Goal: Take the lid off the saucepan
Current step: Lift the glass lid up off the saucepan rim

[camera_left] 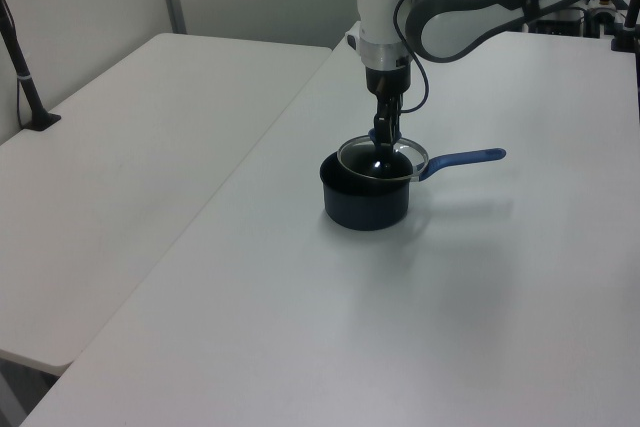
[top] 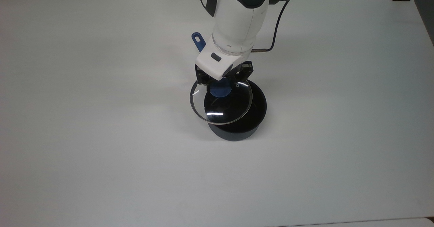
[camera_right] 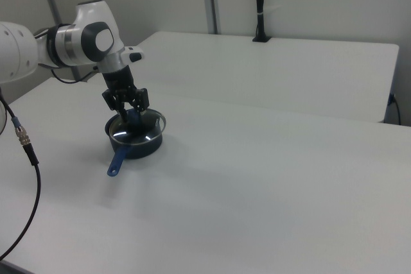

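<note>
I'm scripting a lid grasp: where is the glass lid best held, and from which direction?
Grip the blue knob at the centre of the lid, coming straight down from above. It is the lid's one raised part; the glass is flat and thin-rimmed. The tool is shut on it that way.
</note>
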Controlling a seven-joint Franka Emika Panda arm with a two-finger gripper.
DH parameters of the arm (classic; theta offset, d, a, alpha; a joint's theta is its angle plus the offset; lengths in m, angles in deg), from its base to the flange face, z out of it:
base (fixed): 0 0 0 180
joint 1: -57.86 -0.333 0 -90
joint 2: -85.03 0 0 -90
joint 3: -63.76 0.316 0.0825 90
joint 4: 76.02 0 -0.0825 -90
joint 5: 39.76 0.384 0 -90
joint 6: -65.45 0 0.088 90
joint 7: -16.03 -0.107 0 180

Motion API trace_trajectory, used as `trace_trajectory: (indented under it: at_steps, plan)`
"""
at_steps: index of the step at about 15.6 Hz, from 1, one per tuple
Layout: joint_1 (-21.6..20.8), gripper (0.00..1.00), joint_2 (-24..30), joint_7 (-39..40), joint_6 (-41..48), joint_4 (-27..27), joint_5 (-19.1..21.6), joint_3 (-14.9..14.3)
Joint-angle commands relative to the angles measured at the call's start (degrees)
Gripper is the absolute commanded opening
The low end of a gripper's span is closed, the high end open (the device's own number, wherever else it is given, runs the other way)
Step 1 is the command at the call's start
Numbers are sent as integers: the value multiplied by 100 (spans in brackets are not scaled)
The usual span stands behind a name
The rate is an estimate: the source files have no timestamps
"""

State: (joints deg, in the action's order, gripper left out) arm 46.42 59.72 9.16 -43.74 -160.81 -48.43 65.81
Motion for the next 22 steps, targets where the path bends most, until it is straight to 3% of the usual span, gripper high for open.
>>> trace_trajectory:
  at_steps: [1, 22]
  plan:
    - [-43, 52, -36, 46, 38, 94, -47, 6]
    - [-131, 49, 456, 2, 336, 41, 129, 77]
